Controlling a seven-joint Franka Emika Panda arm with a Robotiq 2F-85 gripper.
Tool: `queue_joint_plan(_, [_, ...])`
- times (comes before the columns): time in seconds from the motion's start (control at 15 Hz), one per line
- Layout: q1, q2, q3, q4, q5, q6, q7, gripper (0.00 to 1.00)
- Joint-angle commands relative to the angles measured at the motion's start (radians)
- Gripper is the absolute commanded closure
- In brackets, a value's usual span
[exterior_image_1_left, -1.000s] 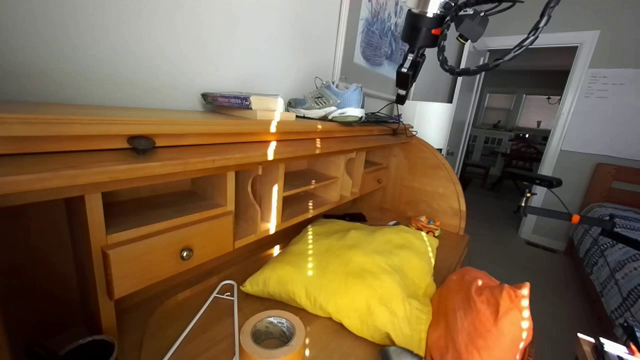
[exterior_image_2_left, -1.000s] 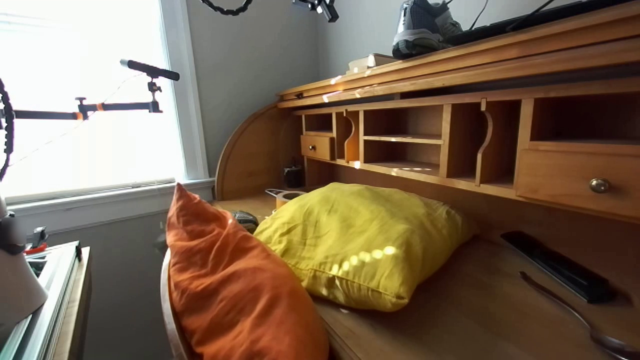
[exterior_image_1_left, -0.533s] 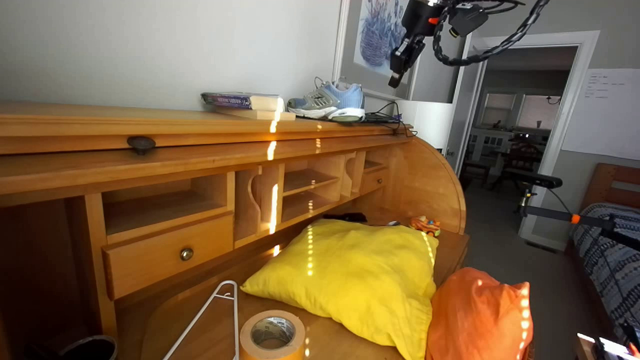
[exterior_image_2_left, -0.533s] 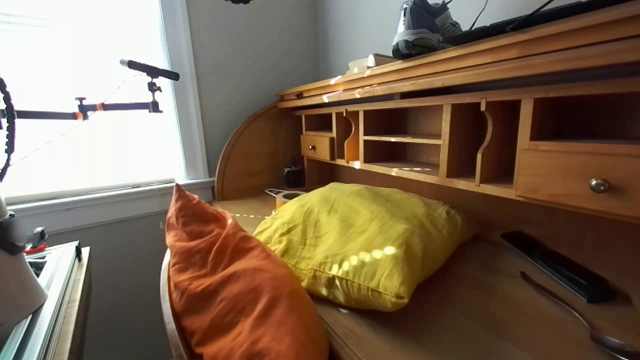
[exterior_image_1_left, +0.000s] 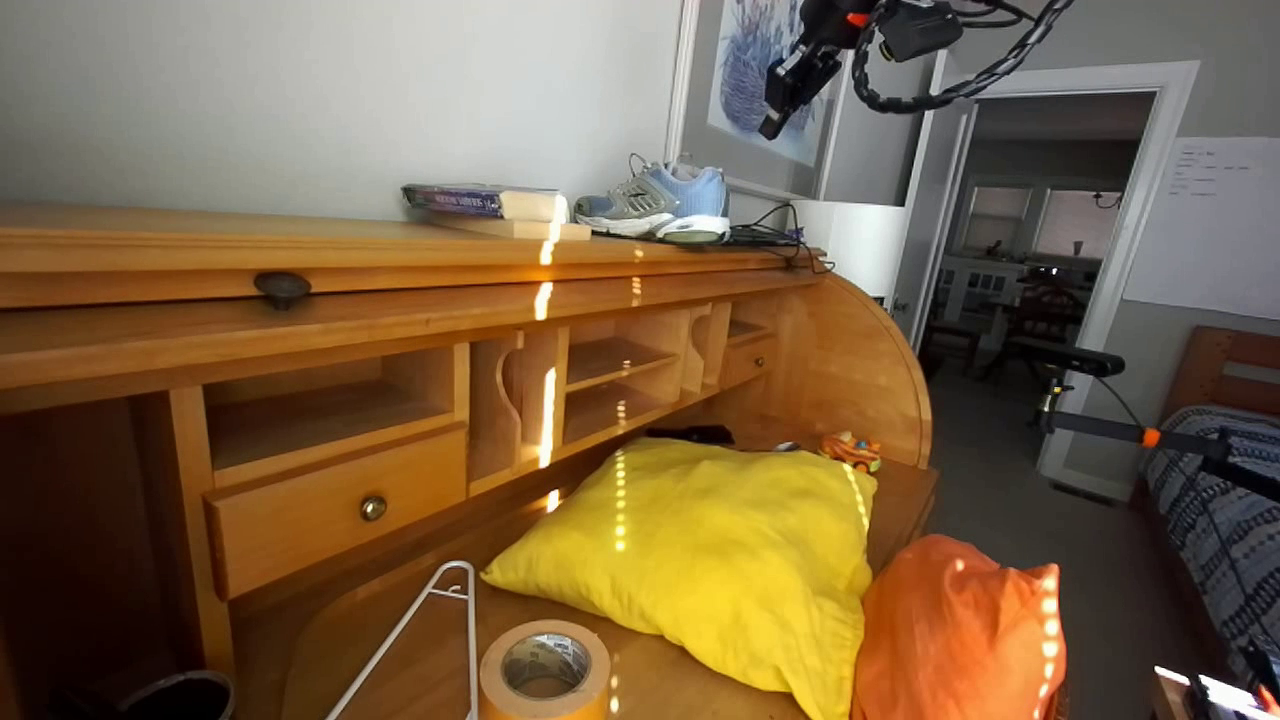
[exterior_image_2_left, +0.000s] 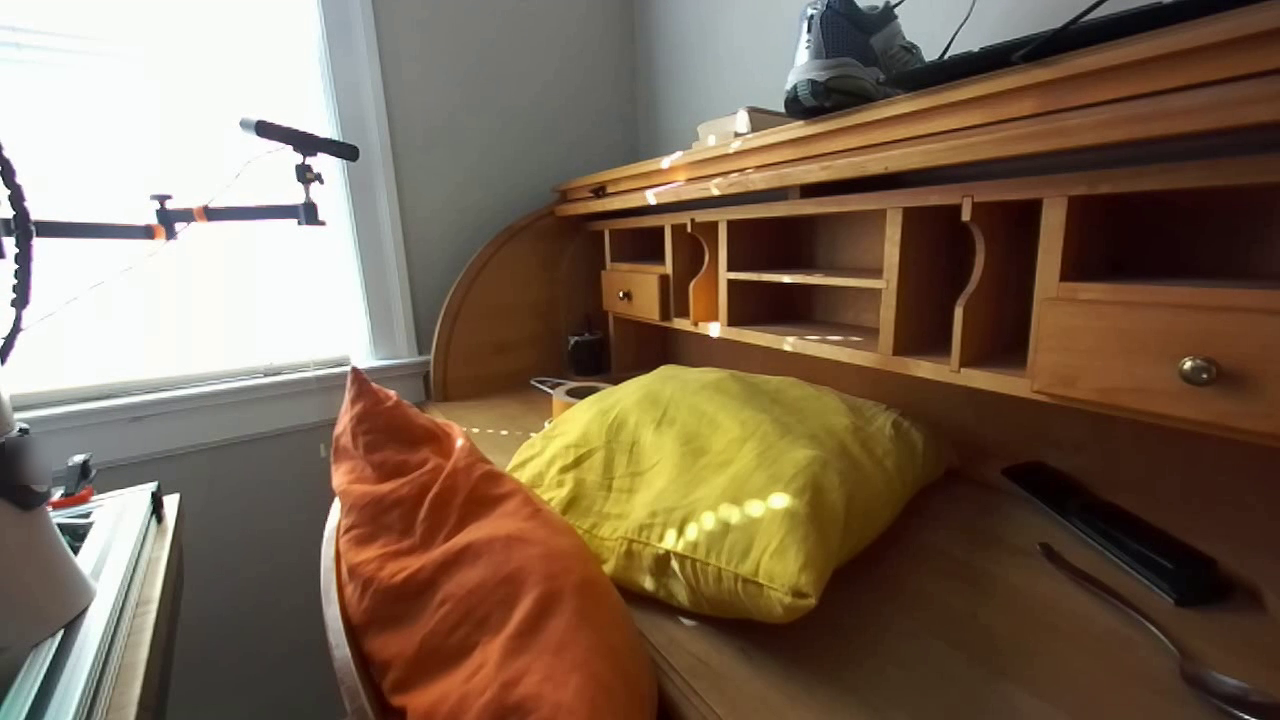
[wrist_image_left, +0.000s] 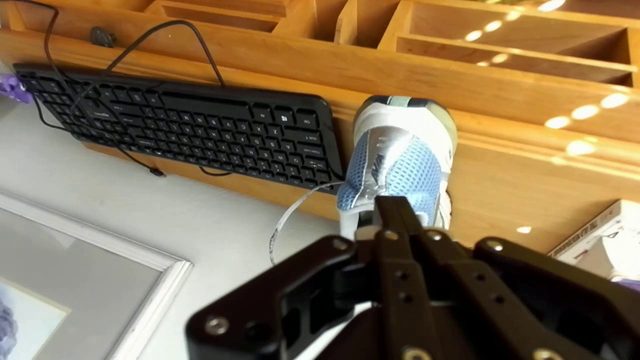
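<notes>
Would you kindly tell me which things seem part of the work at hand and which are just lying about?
Seemingly in the work:
end effector, shut
shoe, below and apart from it
keyboard, beside the shoe

Likely just lying about:
books
yellow pillow
orange pillow
tape
hanger
spoon

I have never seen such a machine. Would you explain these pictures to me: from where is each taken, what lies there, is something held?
The machine is a robot arm. Its end effector, the grasping part, hangs higher than the desk; it is shut and holds nothing. The two exterior views are taken from different places outside the robot. The wrist view is taken from the arm itself, so the end effector shows at its bottom, with a shoe beyond. It is on the desk's top, between a keyboard and books. Lower down lie a yellow pillow, tape, a hanger and a spoon. An orange pillow is next to the yellow one.
</notes>
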Motion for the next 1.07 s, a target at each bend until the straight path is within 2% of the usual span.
queue_joint_plan(0.0, [-0.005, 0.050, -0.021, 0.036, 0.059, 0.065, -0.021, 1.00])
queue_joint_plan(0.4, [0.005, 0.136, -0.052, 0.086, 0.214, 0.150, -0.121, 1.00])
queue_joint_plan(0.73, [0.001, 0.213, -0.055, 0.142, 0.334, 0.179, -0.230, 1.00])
queue_joint_plan(1.0, [-0.006, 0.264, -0.051, 0.195, 0.358, 0.166, -0.258, 1.00])
